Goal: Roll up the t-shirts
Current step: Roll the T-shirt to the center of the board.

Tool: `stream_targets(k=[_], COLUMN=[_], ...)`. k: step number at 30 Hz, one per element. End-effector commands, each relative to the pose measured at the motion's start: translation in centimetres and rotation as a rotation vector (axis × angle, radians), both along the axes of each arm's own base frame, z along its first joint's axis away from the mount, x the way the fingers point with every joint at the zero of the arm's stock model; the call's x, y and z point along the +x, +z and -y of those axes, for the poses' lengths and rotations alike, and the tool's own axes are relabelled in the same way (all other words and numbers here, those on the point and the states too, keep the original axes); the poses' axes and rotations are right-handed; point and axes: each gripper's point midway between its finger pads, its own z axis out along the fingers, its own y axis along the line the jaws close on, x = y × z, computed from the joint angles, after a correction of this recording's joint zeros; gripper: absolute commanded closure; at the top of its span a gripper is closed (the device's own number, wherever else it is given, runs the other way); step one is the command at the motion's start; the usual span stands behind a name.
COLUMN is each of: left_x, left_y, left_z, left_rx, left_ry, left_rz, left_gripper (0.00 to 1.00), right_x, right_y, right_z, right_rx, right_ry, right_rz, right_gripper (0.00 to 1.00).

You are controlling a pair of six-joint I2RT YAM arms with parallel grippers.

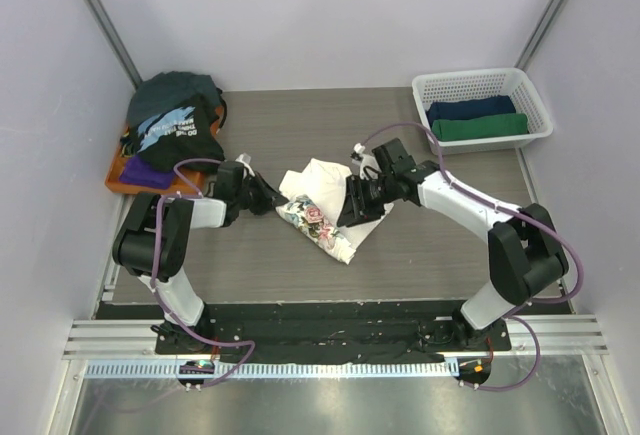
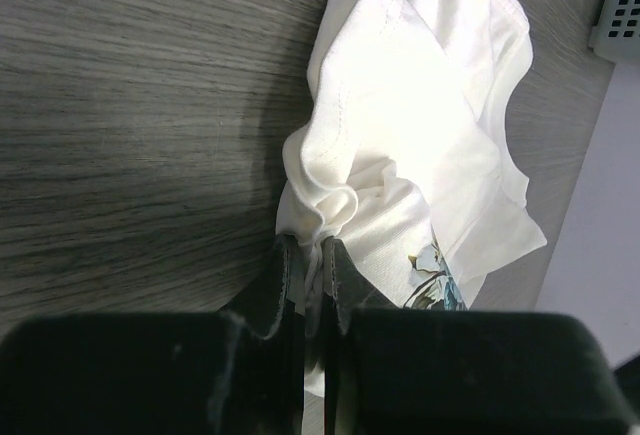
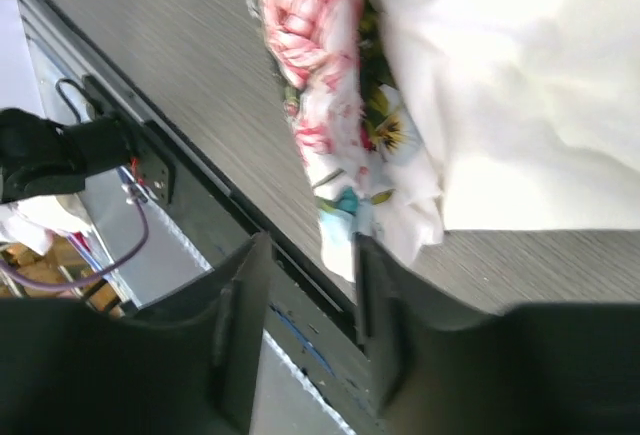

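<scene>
Left gripper (image 2: 308, 255): fingers pinched together on an edge fold of the white tee (image 1: 315, 180). Right gripper (image 3: 312, 247): fingers apart, the tee's printed corner sits just by 1 finger, not clamped. Tee lies crumpled mid-table (image 1: 300, 125) between the 2 arms. Tee pile (image 1: 175, 120) on tray (image 1: 118, 177), back left. Navy tee (image 1: 470, 109) and green tee (image 1: 480, 128) rolled in basket (image 1: 470, 77), back right.

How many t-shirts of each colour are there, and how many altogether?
White t-shirt with flowers: 1
Black t-shirt: 1
Purple t-shirt: 1
Dark teal t-shirt: 1
Navy t-shirt: 1
Green t-shirt: 1
Total that I can see: 6
</scene>
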Motion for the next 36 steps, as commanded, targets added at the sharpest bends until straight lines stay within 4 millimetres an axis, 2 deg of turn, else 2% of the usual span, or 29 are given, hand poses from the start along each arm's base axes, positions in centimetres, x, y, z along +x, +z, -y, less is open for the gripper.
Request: stream_targets(k=[1,2,6,10,12,13,14,16,17,19,20,21,25,28,29,30,31,33,34,35,36], left_x=[-1.3,-1.3,-1.3,-1.3,-1.2,-1.2,-1.3,-1.1,-1.2,-1.1,-1.1,-1.1,-1.0,-0.9,-0.8,-0.7,-0.9,-0.9,-1.0,-1.1,-1.1], left_y=[-1.6,-1.6,-1.5,-1.5,-1.4,-1.5,-1.5,-1.4,-1.4,-1.4,-1.3,-1.3,-1.0,-0.7,-0.5,-0.3,-0.3,-0.2,-0.2,-0.2,0.0], left_z=[-0.9,-0.9,-0.9,-0.9,-0.8,-0.9,-0.9,-0.9,-0.9,-0.9,-0.9,-0.9,-0.9,-0.8,-0.8,-0.8,-0.8,-0.8,-0.7,-0.8,-0.6], left_rx=[0.072,0.073,0.073,0.077,0.075,0.075,0.075,0.078,0.079,0.081,0.083,0.083,0.084,0.085,0.085,0.084,0.085,0.08,0.078,0.077,0.074], left_ry=[-0.007,-0.008,-0.01,-0.011,-0.012,-0.011,-0.012,-0.013,-0.015,-0.015,-0.015,-0.017,-0.018,-0.022,-0.022,-0.022,-0.022,-0.021,-0.022,-0.021,-0.024], left_rz=[-0.062,-0.062,-0.062,-0.063,-0.06,-0.063,-0.063,-0.061,-0.064,-0.063,-0.063,-0.063,-0.061,-0.058,-0.057,-0.052,-0.06,-0.066,-0.072,-0.076,-0.079], left_gripper=[1.0,1.0,1.0,1.0,1.0,1.0,1.0,1.0,1.0,1.0,1.0,1.0,1.0,1.0,1.0,1.0,1.0,1.0,1.0,1.0,1.0], right_x=[-0.4,-1.1,-2.4,-1.9,-2.1,-1.5,-1.5,0.2,0.1,1.0,0.8,0.8,0.3,0.6,0.7,1.1,0.9,1.2,0.8,1.5,0.1], right_y=[4.1,4.5,4.3,2.0,0.8,-0.5,-1.4,-2.6,-4.7,-6.7,-8.4,-9.2,-10.6,-9.4,-8.8,-6.9,-6.7,-4.9,-3.6,-3.5,-3.6], right_z=[-2.6,-3.7,-6.5,-7.9,-7.9,-8.2,-7.9,-7.2,-6.6,-5.5,-5.0,-4.7,-3.6,-2.8,-2.6,-2.4,-1.8,-1.7,-1.2,-0.8,-0.9], right_rx=[0.11,0.135,0.244,0.32,0.351,0.36,0.368,0.401,0.387,0.375,0.354,0.341,0.287,0.216,0.192,0.194,0.14,0.102,0.064,-0.009,-0.079], right_ry=[0.069,0.095,0.163,0.179,0.186,0.172,0.165,0.12,0.096,0.055,0.039,0.029,0.006,0.008,0.006,0.027,0.011,0.044,0.047,0.026,0.058], right_rz=[0.046,0.029,-0.048,-0.111,-0.166,-0.188,-0.207,-0.22,-0.267,-0.292,-0.323,-0.334,-0.331,-0.25,-0.233,-0.154,-0.148,-0.043,-0.009,0.056,0.07], right_gripper=[0.65,0.76,0.99,0.99,0.99,0.99,0.99,0.99,0.99,0.99,0.99,0.99,0.99,0.98,0.95,0.88,0.73,0.61,0.44,0.37,0.31])
